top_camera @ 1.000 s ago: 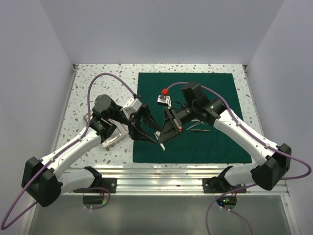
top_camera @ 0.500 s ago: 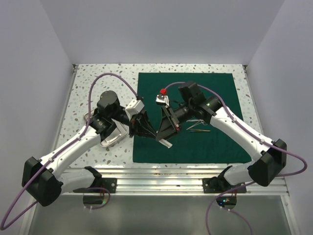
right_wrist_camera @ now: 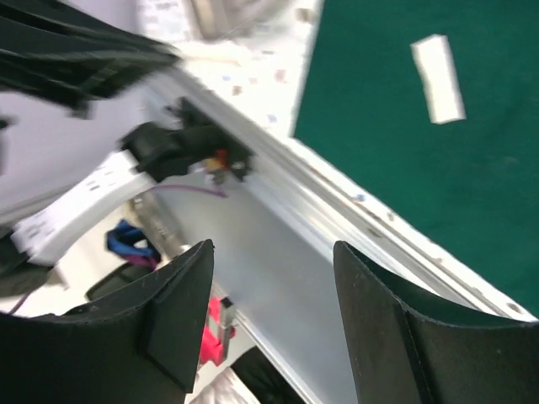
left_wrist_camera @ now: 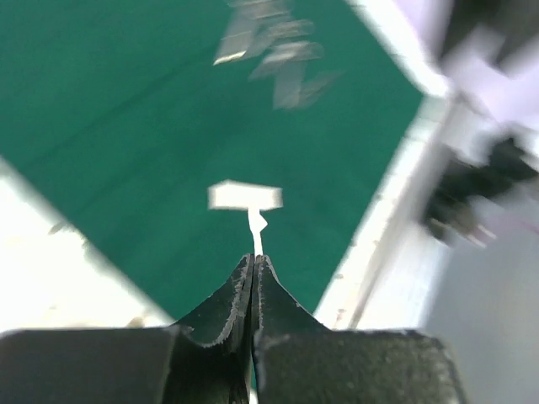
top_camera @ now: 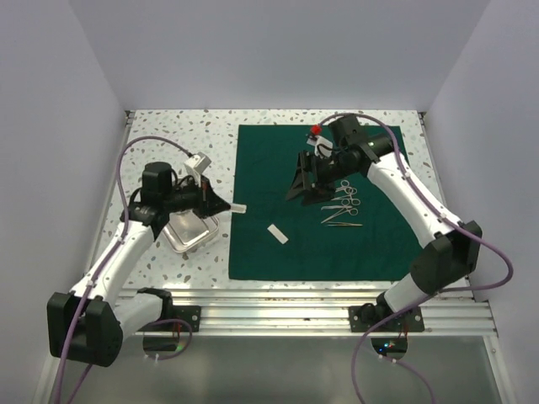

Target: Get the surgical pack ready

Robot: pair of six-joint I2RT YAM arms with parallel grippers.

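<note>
A dark green drape (top_camera: 370, 244) lies flat on the table. My left gripper (top_camera: 224, 205) (left_wrist_camera: 253, 257) hovers just off the drape's left edge, above the small metal tray (top_camera: 181, 237), shut on a thin white gauze pad (top_camera: 239, 208) (left_wrist_camera: 256, 229) seen edge-on. A second gauze pad (top_camera: 278, 234) (left_wrist_camera: 244, 196) (right_wrist_camera: 438, 66) lies loose on the drape. Steel scissor-like instruments (top_camera: 344, 202) (left_wrist_camera: 269, 50) rest to its right. My right gripper (top_camera: 303, 189) (right_wrist_camera: 274, 252) hangs open and empty above the drape, left of the instruments.
The speckled tabletop (top_camera: 168, 143) surrounds the drape. A metal rail (top_camera: 320, 295) (right_wrist_camera: 337, 202) runs along the near table edge. White walls close in the sides and back.
My left gripper shut on a gauze pad and drew back left over the tray. My right gripper opened and moved away toward the drape's far side, leaving one pad on the drape.
</note>
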